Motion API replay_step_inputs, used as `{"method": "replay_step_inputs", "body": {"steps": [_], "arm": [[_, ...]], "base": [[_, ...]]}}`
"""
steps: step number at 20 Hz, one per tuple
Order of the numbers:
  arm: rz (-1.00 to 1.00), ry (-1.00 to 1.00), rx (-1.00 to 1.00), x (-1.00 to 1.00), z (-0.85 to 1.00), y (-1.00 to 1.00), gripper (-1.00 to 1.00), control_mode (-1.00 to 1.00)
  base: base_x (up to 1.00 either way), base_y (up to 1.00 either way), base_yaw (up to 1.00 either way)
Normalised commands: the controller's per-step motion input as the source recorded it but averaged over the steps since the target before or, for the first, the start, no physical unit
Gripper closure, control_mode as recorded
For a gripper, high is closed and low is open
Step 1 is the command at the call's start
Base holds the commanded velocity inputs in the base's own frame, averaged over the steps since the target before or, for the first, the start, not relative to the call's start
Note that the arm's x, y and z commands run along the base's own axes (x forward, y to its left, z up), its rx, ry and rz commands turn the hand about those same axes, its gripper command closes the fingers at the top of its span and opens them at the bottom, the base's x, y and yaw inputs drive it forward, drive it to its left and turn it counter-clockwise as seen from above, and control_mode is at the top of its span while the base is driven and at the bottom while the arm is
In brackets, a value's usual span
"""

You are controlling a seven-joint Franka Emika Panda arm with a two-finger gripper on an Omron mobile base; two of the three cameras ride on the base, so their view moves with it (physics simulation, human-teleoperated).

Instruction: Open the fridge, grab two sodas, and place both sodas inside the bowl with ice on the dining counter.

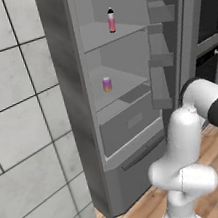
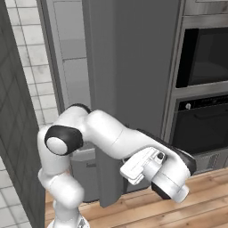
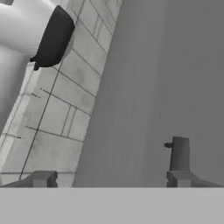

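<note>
The tall grey fridge [image 1: 74, 102] stands open, and its door [image 1: 163, 45] with grey bins is swung out to the right. A slim pink bottle with a black cap [image 1: 111, 20] stands on the upper shelf. A short purple-pink can [image 1: 107, 84] sits on the shelf below. My gripper [image 3: 109, 175] is open with nothing between its fingertips [image 3: 179, 159], facing the door's plain grey outer face [image 3: 166, 87] from close by. In the right base view the arm's wrist [image 2: 167, 176] hangs low beside that door [image 2: 129, 89]. The bowl with ice and the dining counter are out of view.
A grey drawer [image 1: 129, 125] fills the fridge's lower part. A tiled wall [image 1: 17, 122] stands left of the fridge. Right of the door is a built-in oven stack [image 2: 205, 58]. Wooden floor [image 2: 187, 209] lies below.
</note>
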Motion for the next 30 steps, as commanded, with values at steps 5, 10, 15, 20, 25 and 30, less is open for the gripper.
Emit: {"method": "replay_step_inputs", "body": {"steps": [5, 10, 15, 20, 25, 30], "arm": [[-0.01, -0.26, -0.28, -0.65, 1.00, 0.54, -1.00, -1.00], [0.00, -0.20, -0.27, -0.44, 1.00, 0.47, -1.00, -1.00], [-0.05, -0.18, -0.30, -0.30, 0.94, 0.43, -1.00, -1.00], [-0.16, -0.14, -0.38, -0.18, 0.75, 0.59, -1.00, -1.00], [-0.17, -0.10, -0.49, -0.12, 0.44, 0.71, -1.00, -1.00], [-0.15, -0.01, -0.53, 0.03, 0.25, 0.74, -1.00, -1.00]], "base": [[0.00, 0.00, 0.00], [0.00, 0.00, 0.00], [0.00, 0.00, 0.00], [0.00, 0.00, 0.00], [0.00, 0.00, 0.00], [0.00, 0.00, 0.00]]}}
